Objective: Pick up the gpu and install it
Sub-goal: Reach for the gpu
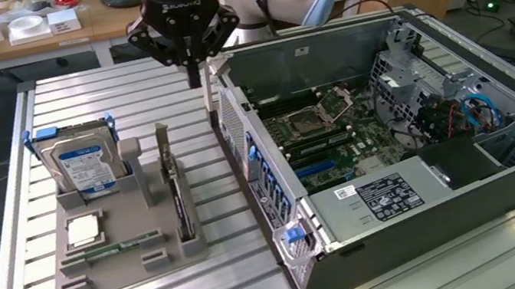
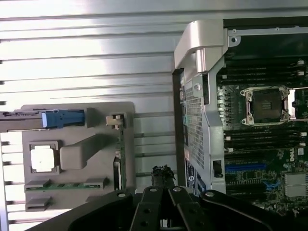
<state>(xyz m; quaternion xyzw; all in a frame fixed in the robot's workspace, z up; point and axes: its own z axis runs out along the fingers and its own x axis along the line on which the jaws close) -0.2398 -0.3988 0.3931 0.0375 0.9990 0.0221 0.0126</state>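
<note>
Gripper [image 1: 194, 79]: clenched on nothing, hovering over the table between holder [image 1: 123, 273] and computer case [image 1: 433, 203].
Gpu [image 1: 180, 201] location: on edge in the grey holder's slot, apart from the gripper.
Orientation: long axis runs parallel to the case's near wall, with the bracket upright at the end nearer the gripper.
Handling: judged light, stiff, thin and fragile. Pinch both faces at the free upper edge, mid-length.

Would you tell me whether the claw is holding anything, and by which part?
Nothing: the claw is shut on air above the table, and the gpu stands edge-up in the grey tray.
</note>
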